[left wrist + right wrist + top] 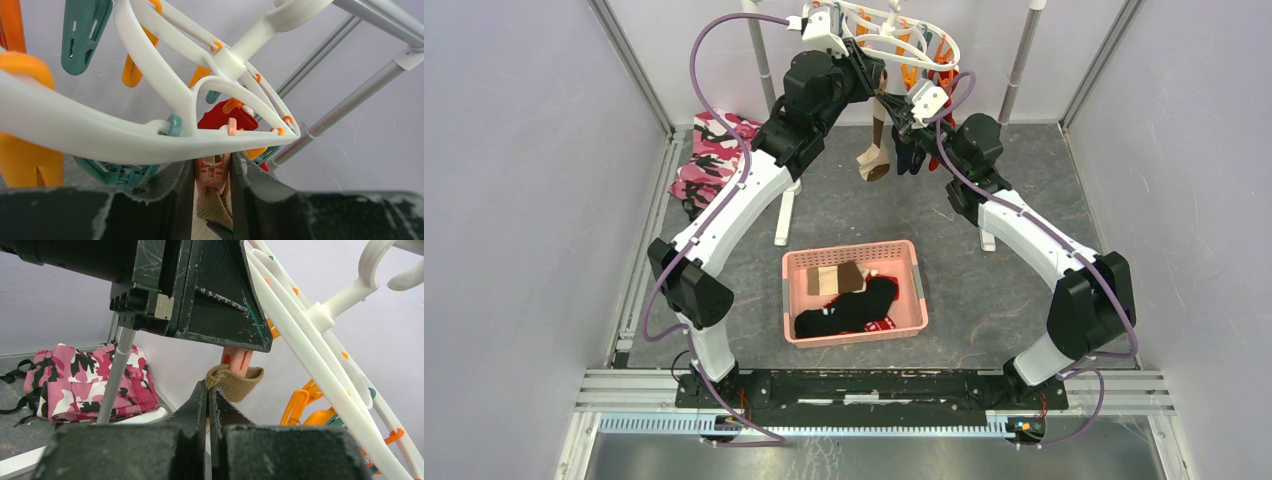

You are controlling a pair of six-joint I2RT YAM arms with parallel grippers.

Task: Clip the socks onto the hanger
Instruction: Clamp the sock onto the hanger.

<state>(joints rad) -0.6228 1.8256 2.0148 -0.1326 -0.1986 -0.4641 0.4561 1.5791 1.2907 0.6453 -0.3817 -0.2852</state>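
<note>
Tan sock (235, 382): cuff uppermost, long axis vertical, at the peach clip (211, 179) of the hanger (150, 142). Left tool (212, 162): clamped across that clip, directly above the cuff. Right tool (209, 390): pressed together, apparently pinching the cuff's lower edge, nearer the fabric.

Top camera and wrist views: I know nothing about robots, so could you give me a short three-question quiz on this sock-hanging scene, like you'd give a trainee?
1. True or false: the pink basket has black socks in it.
2. What sits between the left gripper's fingers? A) a teal clip B) a salmon-pink clip C) a metal pole
3. Fill in: the sock at that clip is ____ coloured.
Key: 1 true; 2 B; 3 tan.
</note>
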